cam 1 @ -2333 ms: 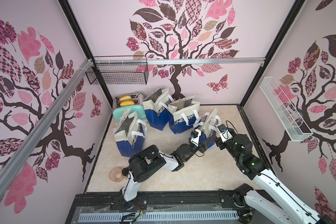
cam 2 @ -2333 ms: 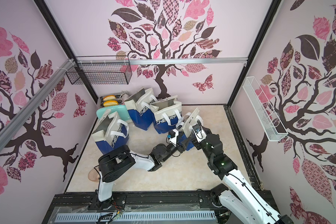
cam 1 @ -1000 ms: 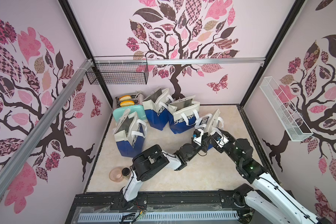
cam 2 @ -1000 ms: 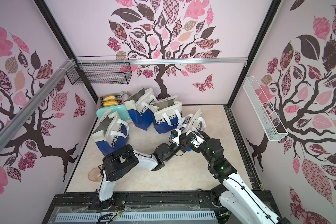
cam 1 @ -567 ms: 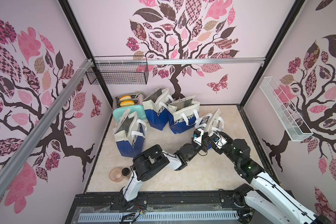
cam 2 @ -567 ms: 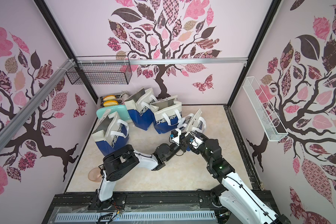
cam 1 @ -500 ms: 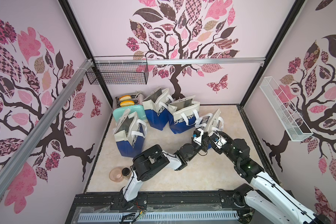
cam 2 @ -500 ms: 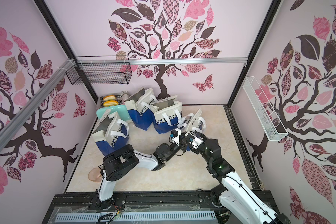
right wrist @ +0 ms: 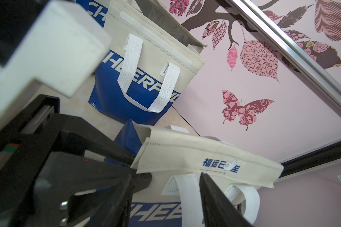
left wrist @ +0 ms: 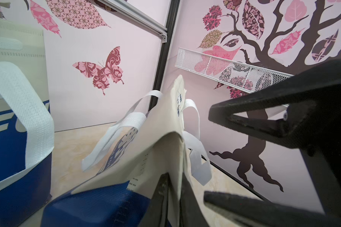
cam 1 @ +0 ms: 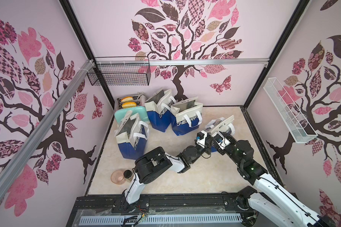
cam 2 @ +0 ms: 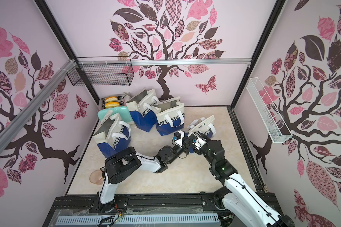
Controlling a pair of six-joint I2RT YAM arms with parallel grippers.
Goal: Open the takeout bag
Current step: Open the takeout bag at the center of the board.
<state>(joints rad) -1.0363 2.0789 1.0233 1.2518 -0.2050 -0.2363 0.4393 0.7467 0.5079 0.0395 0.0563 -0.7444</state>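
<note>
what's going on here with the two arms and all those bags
Two robot arms are working on the flat, closed takeout bag at the right of the tabletop. The left gripper pinches a corner of the bag's cream top edge. The right gripper is open against the bag's side, with its fingers on either side of a white handle. The bag's mouth is not yet parted. Three other bags nearby stand open.

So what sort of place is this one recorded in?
Likely a staged robot test booth, not a real kitchen: tree-print wall panels, two robot arms mounted beside the tabletop, and props like a toaster and takeout bags.
</note>
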